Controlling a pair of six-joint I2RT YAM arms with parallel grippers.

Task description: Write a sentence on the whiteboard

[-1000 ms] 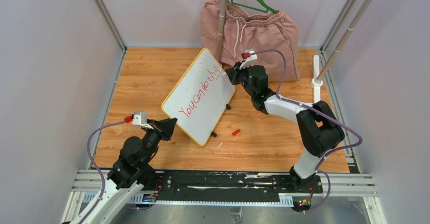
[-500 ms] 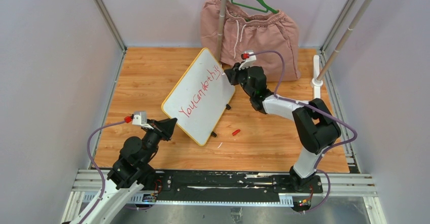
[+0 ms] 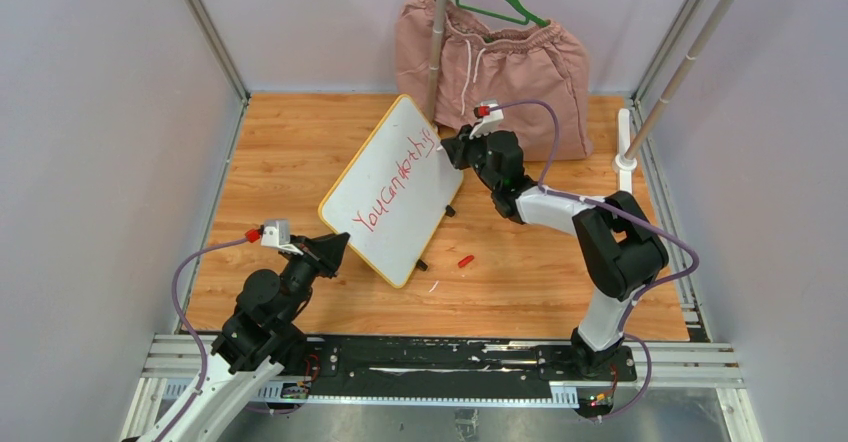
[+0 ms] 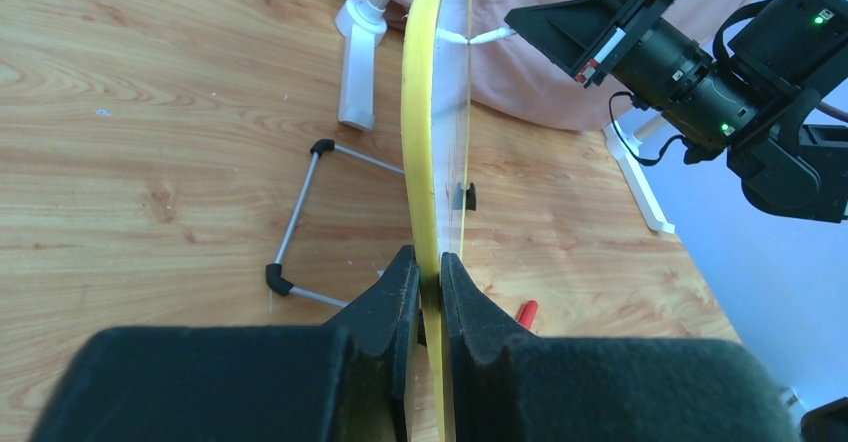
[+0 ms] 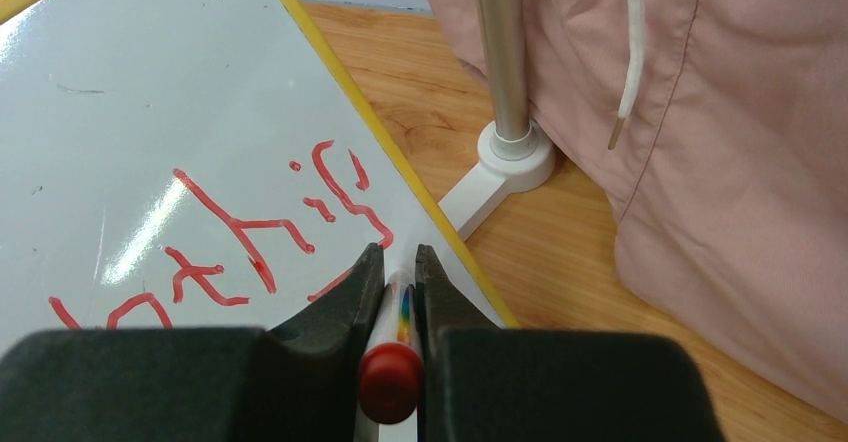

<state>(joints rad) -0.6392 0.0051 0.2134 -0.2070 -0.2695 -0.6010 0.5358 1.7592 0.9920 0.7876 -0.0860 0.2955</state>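
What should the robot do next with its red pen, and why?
Probably lift the marker straight off the whiteboard. The red sentence already runs almost to the yellow rim, with an underline under its last letters, so little room is left. The right pincer grips the marker at that end, while the left pincer clamps the board's edge.

The sentence (image 5: 232,228) is cut off at the right wrist view's lower left. A red piece (image 3: 465,260), centre of the top view, is too small to identify.
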